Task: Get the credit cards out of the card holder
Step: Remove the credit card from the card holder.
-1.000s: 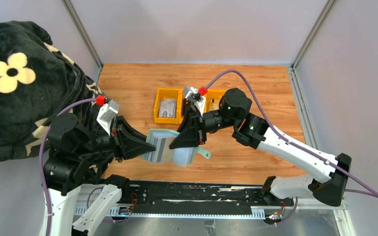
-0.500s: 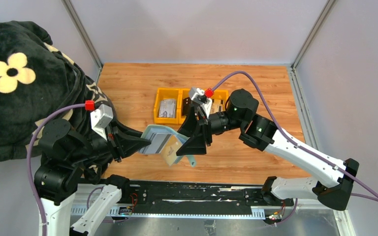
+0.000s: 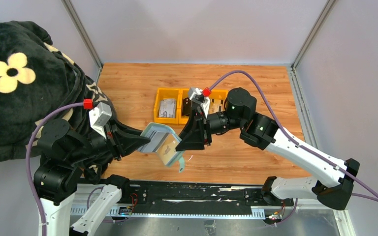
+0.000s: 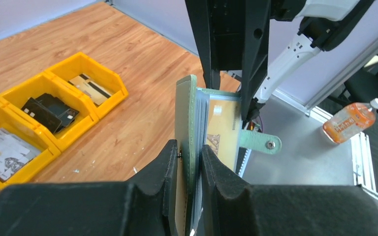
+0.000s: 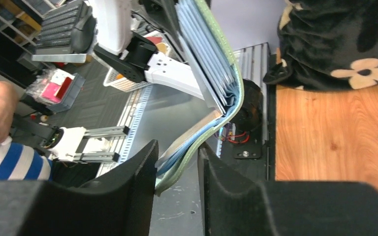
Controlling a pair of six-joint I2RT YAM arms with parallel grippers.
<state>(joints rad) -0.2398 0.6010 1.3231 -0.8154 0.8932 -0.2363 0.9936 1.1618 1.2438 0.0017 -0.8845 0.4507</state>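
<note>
r gripper [image 3: 179, 146] back at card holder [image 4: 185, 115]; l gripper [image 4: 189, 151] still pinching.

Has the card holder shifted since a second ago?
Yes. Against the yellow trays, the card holder has moved left, and its snap tab now points toward the near edge, not right.

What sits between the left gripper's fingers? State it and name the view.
The card holder: its sage-green cover stands on edge, clamped between the fingers of the left gripper. The left wrist view shows it.
</note>
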